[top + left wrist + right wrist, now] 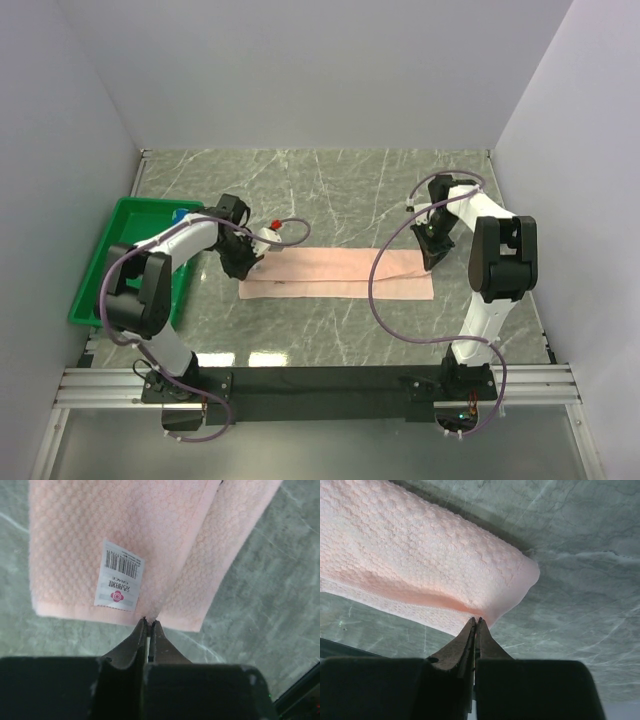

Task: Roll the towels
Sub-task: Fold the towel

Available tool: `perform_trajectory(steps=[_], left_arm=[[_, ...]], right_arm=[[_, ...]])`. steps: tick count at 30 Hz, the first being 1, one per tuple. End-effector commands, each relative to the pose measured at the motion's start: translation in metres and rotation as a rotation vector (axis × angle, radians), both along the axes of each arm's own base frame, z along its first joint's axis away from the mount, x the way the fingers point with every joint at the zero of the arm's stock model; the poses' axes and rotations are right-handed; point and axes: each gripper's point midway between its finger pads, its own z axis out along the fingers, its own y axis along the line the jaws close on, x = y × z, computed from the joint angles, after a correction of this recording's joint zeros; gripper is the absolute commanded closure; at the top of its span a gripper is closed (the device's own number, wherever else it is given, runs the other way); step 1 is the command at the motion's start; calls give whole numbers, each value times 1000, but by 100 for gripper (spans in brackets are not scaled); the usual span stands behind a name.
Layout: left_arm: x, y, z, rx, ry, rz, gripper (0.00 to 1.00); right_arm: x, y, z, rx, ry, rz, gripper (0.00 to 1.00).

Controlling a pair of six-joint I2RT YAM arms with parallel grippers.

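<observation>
A pale salmon-pink towel (335, 273) lies as a long folded strip across the middle of the marble table. My left gripper (246, 266) is at its left end. In the left wrist view the gripper (149, 621) is shut on the towel's near edge (150, 545), right beside the white barcode tag (119, 575). At the strip's right end, my right gripper (433, 258) is shut too. The right wrist view shows it (478, 621) pinching the towel (420, 565) just under a lifted corner. A bit of blue (180, 213) shows in the tray behind the left arm; I cannot tell what it is.
A green plastic tray (105, 270) sits at the table's left edge, against the left wall. White walls close in the table on the left, back and right. Purple cables loop from both arms, the right one hanging over the towel's right end.
</observation>
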Motion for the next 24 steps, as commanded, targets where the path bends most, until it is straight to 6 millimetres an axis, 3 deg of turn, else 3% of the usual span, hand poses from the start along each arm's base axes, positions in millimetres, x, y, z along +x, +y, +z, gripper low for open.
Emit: perform_trajectory(steps=[1,8,12,17,24], left_arm=[[1,-3,31,-37,-40,-14,99],[-14,1,42,-42,-31,-16,100],[-23,4,43,-42,-15,-22,99],[-38,6,33,-36,47,-33,99],[-38,4,6,-4,100,27,99]], right_arm=[[11,0,27,19,-79,4,100],[0,1,38,22,-90,21,100],[-13,1,32,24,-72,30,100],[-22,0,14,21,-39,22,100],[-24,-3,-9,4,-6,10,100]])
